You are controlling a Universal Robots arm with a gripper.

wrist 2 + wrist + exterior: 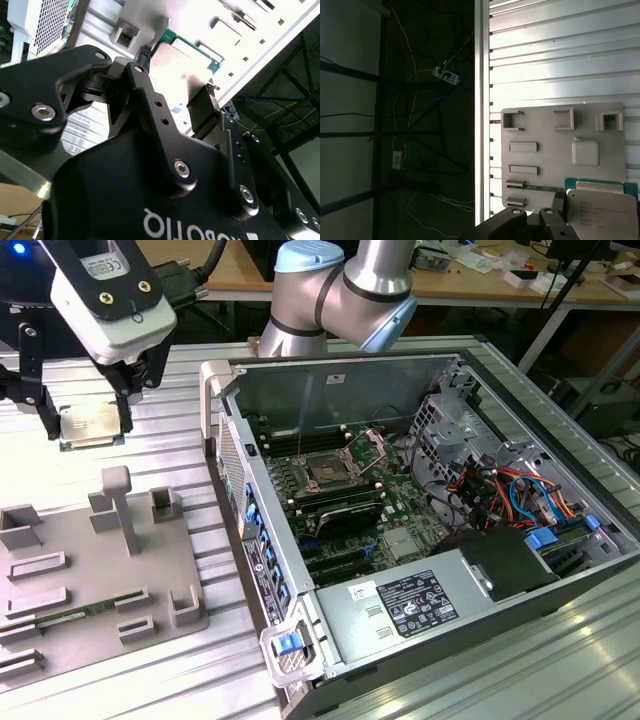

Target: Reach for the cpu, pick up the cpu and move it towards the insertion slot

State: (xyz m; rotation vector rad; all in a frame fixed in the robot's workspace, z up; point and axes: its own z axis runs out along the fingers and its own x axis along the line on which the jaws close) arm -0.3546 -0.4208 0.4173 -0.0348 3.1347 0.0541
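Exterior view – grip: the gripper is closed on the cpu, one finger on each opposite edge.
Exterior view – position: the cpu hangs above the table, beyond the grey fixture plate and well apart from the slot, which lies inside the open case.
Exterior view – path: the case wall stands between the cpu and the slot. Judged advice: carry the chip level and high enough to pass over that wall.
Second wrist view – hold: the cpu sits between the fingers with its green rim showing. The grip looks to be on the edges only, so a slow, smooth carry is advised.
First wrist view – clearance: the cpu shows in front of the fixture plate, apparently lifted off it.
Risk: the chip tilting in the grip – judged possible.
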